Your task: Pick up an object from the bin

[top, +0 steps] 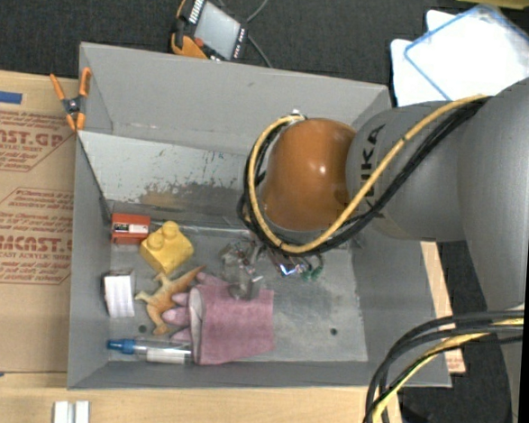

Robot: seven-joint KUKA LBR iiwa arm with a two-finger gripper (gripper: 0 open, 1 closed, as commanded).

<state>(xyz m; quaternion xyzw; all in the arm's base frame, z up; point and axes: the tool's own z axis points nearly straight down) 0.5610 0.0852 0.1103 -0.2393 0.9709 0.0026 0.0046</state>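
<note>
Pink cloth point(234, 326), a soft folded piece, lies on the floor of the bin point(160, 154) toward the near wall, and it is the thing the claw point(242, 275) stands over: the claw's tip is at the cloth's far edge, touching it or just above it, which cannot be settled from this angle. Whether the claw is open or closed cannot be told either, since the wrist hides much of it.

To do the pick well, the claw would need to come straight down and pinch a fold of the fabric rather than slide over it. Cloth probably bunches and gives, so a deep bite near the edge seems safer than a shallow one, followed by a plain vertical lift so the piece hangs free. The tan toy animal point(170, 297) touches the cloth's left side and may be dragged along. The yellow block point(167, 246) sits near, and the pen point(151, 352) lies just beside the cloth's lower left corner.

The arm comes in from the right, its grey body passing over the bin's right wall. The wrist with its orange cover point(307, 177) is bent to point down into the middle of the bin, cables looped about it.
</note>
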